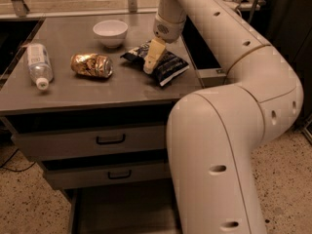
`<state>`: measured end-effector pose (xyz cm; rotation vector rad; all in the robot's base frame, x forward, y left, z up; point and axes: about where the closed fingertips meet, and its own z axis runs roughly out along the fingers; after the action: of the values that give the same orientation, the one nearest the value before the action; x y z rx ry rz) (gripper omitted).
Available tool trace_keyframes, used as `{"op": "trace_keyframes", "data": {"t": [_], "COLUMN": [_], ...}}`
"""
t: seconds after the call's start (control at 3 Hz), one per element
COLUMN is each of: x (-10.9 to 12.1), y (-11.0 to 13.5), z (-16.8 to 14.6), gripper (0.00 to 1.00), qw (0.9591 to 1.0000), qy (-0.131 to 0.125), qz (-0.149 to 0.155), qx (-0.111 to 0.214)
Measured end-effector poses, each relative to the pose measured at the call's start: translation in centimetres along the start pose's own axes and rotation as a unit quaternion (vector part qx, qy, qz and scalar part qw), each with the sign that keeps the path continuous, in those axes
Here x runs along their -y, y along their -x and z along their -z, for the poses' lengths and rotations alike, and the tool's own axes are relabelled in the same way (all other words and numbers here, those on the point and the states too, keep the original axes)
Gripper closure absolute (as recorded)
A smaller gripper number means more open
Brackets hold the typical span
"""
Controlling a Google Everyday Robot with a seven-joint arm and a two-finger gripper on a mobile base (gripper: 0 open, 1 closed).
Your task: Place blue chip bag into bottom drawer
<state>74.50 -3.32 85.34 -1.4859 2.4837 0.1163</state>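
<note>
On the grey metal surface, a clear plastic bottle with a white cap is recorded lying on its side at far left. A crushed gold can lies to its right, apart from it, with a small white bowl upright behind. The crinkled dark-blue chip bag with white print lies flat near the right edge. The cream gripper is pointed down on the bag's left half, its tip at the foil; the state of the jaws cannot be told. Below, the wide shallow grey bottom drawer is seen pulled out.
</note>
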Motion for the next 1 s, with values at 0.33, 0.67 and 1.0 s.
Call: {"op": "trace_keyframes", "data": {"t": [0.33,0.67,1.0], "x": [-0.38,-0.07,0.14], "y": [0.17,0.71,1.11], "z": [-2.24,-2.70,-3.12], "gripper": [0.00,0.19,0.41], "qw": [0.9997,0.9998,0.9998], "qy": [0.024,0.020,0.016], "qz": [-0.007,-0.006,-0.006], "qx": [-0.003,0.004,0.010]}}
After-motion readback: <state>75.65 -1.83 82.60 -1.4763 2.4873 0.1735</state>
